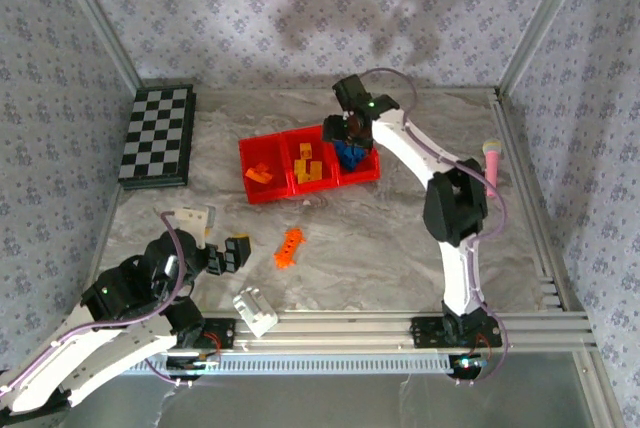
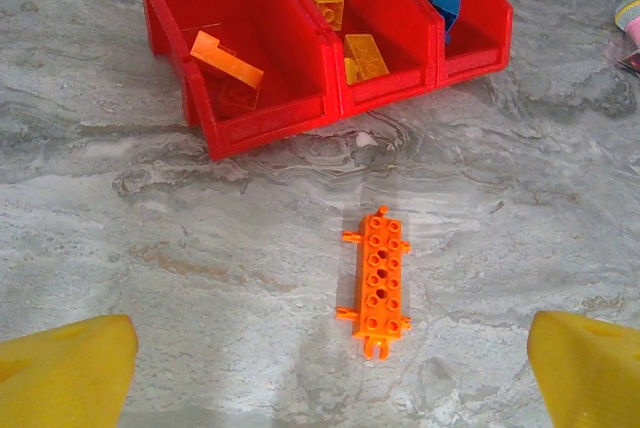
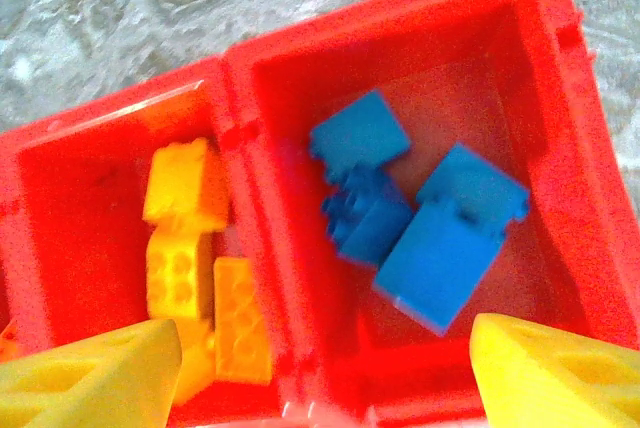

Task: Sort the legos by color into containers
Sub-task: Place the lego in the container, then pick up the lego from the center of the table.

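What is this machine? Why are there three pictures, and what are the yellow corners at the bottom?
It is a robot with two arms on a table, each ending in a two-finger pincher. One picture comes from a camera up high. The other two come from small cameras on the wrists, so the yellow corners are the pinchers' own fingers.

The left gripper is open, with nothing in it, held up to the left of an orange lego lying on the table. The right gripper is open above the red bins, over the one with the blue legos. The middle bin has yellow legos, the left one orange legos.

Also on the table: a checkered board and a white block.
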### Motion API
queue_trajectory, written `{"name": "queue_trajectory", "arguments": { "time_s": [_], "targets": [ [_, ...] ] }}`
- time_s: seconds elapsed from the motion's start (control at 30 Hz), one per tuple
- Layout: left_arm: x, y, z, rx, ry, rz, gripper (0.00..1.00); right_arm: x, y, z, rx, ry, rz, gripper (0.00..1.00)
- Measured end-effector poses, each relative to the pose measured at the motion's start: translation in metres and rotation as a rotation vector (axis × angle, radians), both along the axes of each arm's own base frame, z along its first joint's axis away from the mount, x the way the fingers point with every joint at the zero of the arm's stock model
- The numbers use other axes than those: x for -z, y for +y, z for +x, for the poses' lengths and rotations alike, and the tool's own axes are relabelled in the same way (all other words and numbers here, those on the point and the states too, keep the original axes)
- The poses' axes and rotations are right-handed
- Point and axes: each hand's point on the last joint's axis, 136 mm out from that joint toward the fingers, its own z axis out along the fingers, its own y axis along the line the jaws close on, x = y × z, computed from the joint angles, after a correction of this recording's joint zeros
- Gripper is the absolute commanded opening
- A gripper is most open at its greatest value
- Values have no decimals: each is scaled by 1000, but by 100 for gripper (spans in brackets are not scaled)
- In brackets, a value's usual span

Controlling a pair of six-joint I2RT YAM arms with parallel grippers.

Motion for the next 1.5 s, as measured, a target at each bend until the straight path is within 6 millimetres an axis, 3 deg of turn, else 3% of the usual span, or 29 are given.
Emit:
{"name": "queue_trajectory", "arguments": {
  "time_s": [0.13, 0.23, 0.33, 0.43, 0.67, 0.8, 0.93, 1.3, 1.5],
  "targets": [
    [0, 0, 0, 0, 0, 0, 100, -8, 21, -58, -35, -33, 5, 80],
    [0, 0, 0, 1, 0, 0, 100, -1, 37, -98, -54, -41, 6, 81],
    [1, -2, -1, 16, 7, -1, 100, 11, 35, -127, -38, -48, -17, 83],
    [6, -9, -2, 46, 31, 20, 100, 12, 19, -148, -1, -75, -43, 84],
    [49, -43, 4, 134, 238, 204, 100, -30, -41, -176, 115, -223, 8, 87],
    [81, -61, 7, 169, 377, 308, 100, -42, -73, -192, 163, -279, 47, 87],
    [103, -70, 10, 180, 461, 387, 100, -43, -97, -207, 198, -306, 69, 87],
    [126, -106, 27, 250, 530, 461, 100, -22, -137, -234, 241, -303, 78, 87],
    [142, -118, 37, 279, 554, 535, 91, -24, -150, -236, 274, -314, 100, 86]
  ]
}}
